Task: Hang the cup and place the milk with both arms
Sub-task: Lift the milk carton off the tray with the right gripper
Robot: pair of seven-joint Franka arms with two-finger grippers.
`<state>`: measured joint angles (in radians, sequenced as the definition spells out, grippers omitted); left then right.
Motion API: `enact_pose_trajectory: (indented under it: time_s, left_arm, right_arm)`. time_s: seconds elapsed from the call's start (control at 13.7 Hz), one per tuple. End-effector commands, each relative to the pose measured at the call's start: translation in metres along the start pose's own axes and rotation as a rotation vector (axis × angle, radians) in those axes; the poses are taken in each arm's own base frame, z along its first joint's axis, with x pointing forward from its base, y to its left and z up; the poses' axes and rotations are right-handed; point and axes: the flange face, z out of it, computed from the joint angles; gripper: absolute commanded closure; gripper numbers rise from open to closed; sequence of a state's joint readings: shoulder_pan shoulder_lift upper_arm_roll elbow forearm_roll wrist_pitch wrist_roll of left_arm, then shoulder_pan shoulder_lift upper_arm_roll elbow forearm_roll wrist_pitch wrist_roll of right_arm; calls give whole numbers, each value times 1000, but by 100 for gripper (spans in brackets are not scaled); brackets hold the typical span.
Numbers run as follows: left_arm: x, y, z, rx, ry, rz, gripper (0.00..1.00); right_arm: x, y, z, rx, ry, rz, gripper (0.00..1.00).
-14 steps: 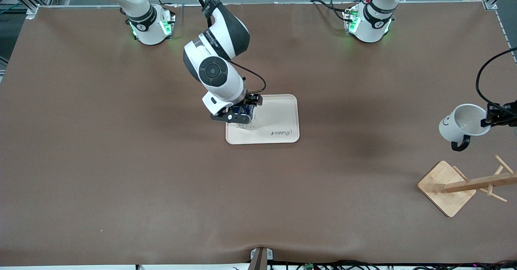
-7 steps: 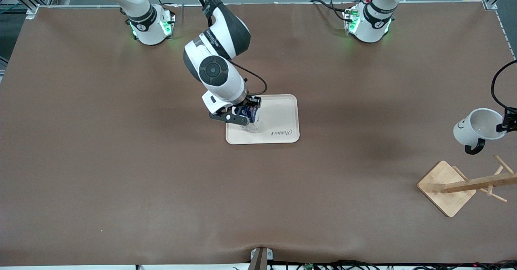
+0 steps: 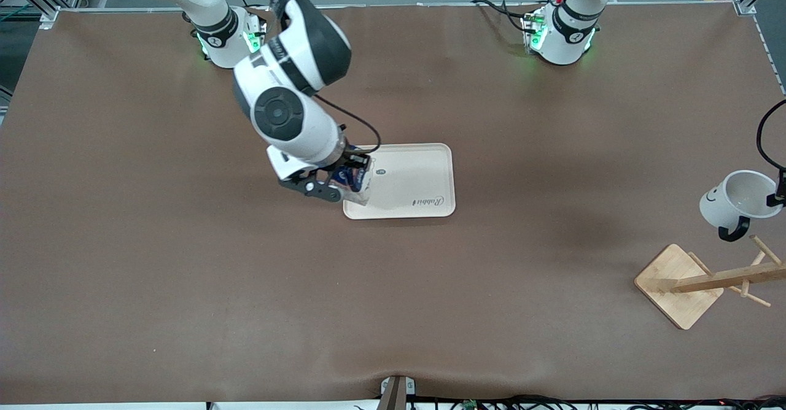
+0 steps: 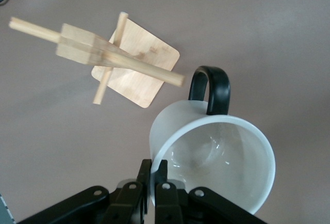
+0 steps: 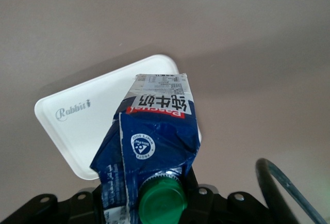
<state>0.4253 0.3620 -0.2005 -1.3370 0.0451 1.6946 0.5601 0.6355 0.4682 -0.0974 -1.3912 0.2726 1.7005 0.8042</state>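
The cup [image 3: 734, 204], a white mug with a black handle and a smiley face, hangs tilted in the air above the wooden rack [image 3: 706, 281]. My left gripper [image 3: 777, 199] is shut on the cup's rim, at the left arm's end of the table. In the left wrist view the fingers [image 4: 148, 175] pinch the rim of the cup [image 4: 216, 157], with the rack [image 4: 118, 59] below. My right gripper [image 3: 334, 184] is shut on the milk [image 3: 356, 180] and holds it tilted over the edge of the cream tray [image 3: 417, 177]. In the right wrist view the milk [image 5: 149, 141] shows its green cap between the jaws of the right gripper [image 5: 154, 203], over the tray [image 5: 87, 126].
The rack has a square wooden base [image 3: 675, 284] and pegs sticking out from a post. The tray carries the word "Rabbit" and lies at the middle of the brown table [image 3: 184, 275]. A black cable [image 3: 764, 134] loops above the cup.
My right gripper has carried the milk from over the tray to its edge at the right arm's end. My left gripper has carried the cup closer to the rack's pegs.
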Motion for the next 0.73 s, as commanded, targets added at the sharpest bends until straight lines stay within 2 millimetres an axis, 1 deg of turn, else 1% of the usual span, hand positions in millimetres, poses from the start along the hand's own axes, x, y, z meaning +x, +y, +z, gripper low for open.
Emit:
enact_pose_trajectory:
  time_s: [0.0,0.07,0.15,0.22,0.29,0.36,0.44,0.51,0.58,0.66]
  left_arm:
    - [5,-8,-5,23,14,17,100]
    - [5,-10,-8,29,21,13,100]
    - [5,-14,-2,25,15,10,100]
    - [5,-15,-4,27,21,8,100]
    - [6,-16,-6,29,23,8,100]
    - [6,-17,-5,29,23,7,100]
    - [6,-17,-6,33,26,8,100]
    - [7,-18,-3,31,25,8,100]
    - [6,-20,-1,30,24,5,100]
    - [5,-22,-2,35,26,1,100]
  right_arm:
    - [8,34,-30,-32,-26,-22,100]
    - [14,51,-40,-49,-25,-4,100]
    - [21,67,-45,-68,-23,7,100]
    - [26,80,-50,-71,-21,-15,100]
    - [33,98,-53,-66,-27,-40,100]
    - [47,124,-54,-62,-41,-56,100]
    - [63,154,-51,-57,-63,-74,100]
    - [79,189,-48,-45,-80,-109,100]
    - [90,220,-50,-31,-89,-155,100]
    - [98,245,-55,-16,-91,-186,100]
